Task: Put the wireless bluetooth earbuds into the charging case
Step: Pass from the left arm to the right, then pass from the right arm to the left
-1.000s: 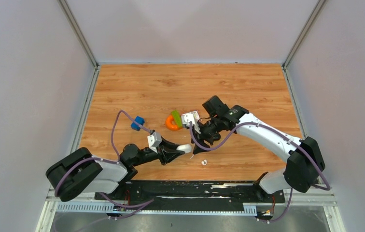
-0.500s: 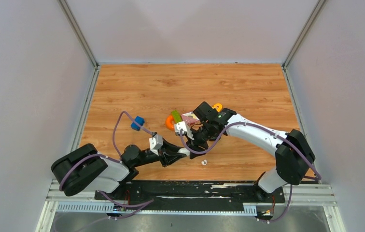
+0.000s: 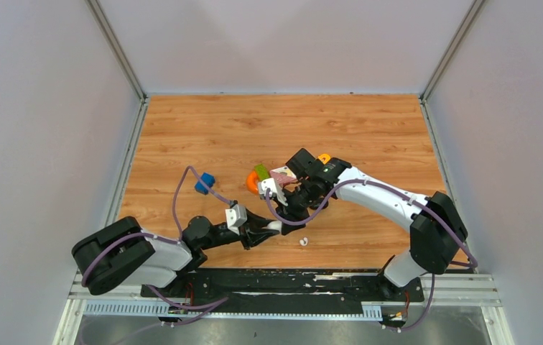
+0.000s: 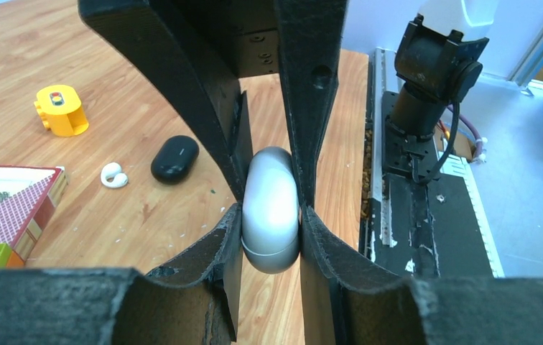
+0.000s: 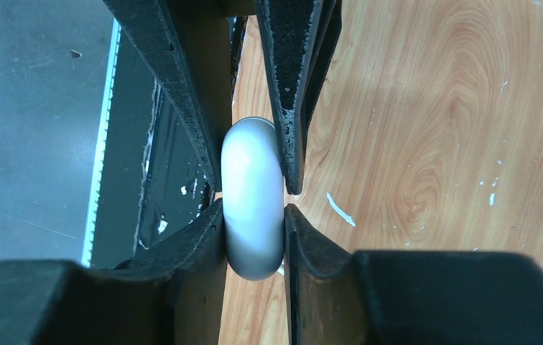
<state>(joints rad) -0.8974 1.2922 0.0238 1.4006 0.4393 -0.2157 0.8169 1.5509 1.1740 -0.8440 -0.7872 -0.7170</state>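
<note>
A white oval charging case (image 4: 271,208) is pinched between both grippers well above the table; it looks closed, with a seam near its lower end. My left gripper (image 4: 269,219) is shut on one end of it. My right gripper (image 5: 253,212) is shut on the same case (image 5: 253,198) from the opposite side. In the top view the two grippers meet at the case (image 3: 278,225), left gripper (image 3: 271,228), right gripper (image 3: 288,218). One white earbud (image 3: 303,241) lies on the wood just right of them and also shows in the left wrist view (image 4: 113,175). The other earbuds are out of view.
A black oval case (image 4: 175,158) lies beside the white earbud. A card box (image 4: 10,205), green block (image 3: 261,172) and orange ring (image 3: 252,184) sit behind the right gripper. A yellow block (image 4: 60,109) and blue block (image 3: 205,182) lie further off. The table's near edge rail (image 3: 283,277) is close.
My right gripper has closed on the white case held by my left gripper. My left gripper shifted slightly right with the case.
</note>
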